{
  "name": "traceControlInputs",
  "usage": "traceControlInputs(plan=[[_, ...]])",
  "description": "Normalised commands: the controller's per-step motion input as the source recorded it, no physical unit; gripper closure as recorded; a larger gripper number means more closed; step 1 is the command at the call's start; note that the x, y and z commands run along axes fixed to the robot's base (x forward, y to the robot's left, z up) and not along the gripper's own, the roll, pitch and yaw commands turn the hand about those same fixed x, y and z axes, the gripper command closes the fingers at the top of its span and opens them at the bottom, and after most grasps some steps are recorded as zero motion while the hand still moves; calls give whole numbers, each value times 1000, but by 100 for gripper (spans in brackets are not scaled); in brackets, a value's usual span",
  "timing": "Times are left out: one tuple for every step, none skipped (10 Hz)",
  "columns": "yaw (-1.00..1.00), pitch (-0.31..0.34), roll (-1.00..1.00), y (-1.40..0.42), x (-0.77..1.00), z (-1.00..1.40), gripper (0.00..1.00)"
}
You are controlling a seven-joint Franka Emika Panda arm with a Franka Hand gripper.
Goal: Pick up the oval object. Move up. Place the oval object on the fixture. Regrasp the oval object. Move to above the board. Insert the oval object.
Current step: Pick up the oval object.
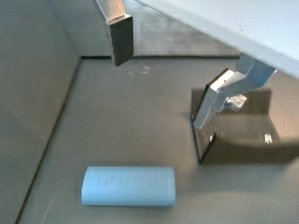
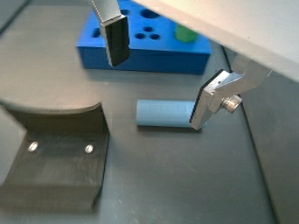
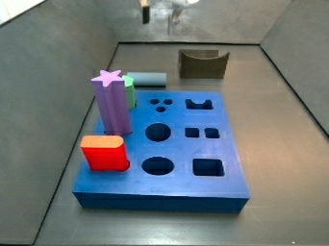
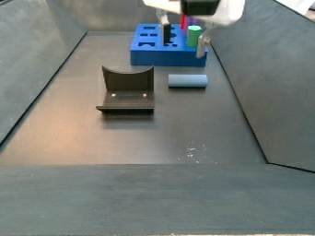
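**Open gripper raised above the floor, oval peg lying free beside the board**

In a side view, a red block stands at the left near corner of the large thick blue board with shaped cut-out holes, and behind it rises a purple star-topped peg with a green peg just behind that. The light blue-grey smooth oval object lies on its side on the grey floor just past the board's far edge, and the dark olive-grey fixture with a curved notch in its top stands further right, apart from it.

The two-finger gripper hangs high at the top of this view, above the oval object and fixture, touching neither.

In both wrist views the flat silver fingers with dark pads stand wide apart with nothing between them. The oval object lies on the floor below them, and the fixture sits off to one side.

In a side view the oval object rests between the board and the fixture, near the board's corner.
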Motion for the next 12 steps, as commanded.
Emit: traceControlInputs(plan=[[-880, -204, -91, -180, -77, -469, 0], [-849, -197, -96, -209, -77, -466, 0], [-849, -199, -99, -206, -77, -466, 0], [-849, -201, -96, -209, -74, -466, 0], [-851, -197, -97, -203, -71, -454, 0], [-846, -186, -96, -206, -63, -457, 0], [-771, -129, -47, -309, -40, -540, 0], [-729, -99, -57, -343, -20, -506, 0], [-749, -21, -56, -314, -3, -483, 0], [-771, 66, -67, -231, 0, -486, 0], [-666, 194, -100, -49, 0, -454, 0], [-526, 230, -127, 106, -143, -257, 0]])
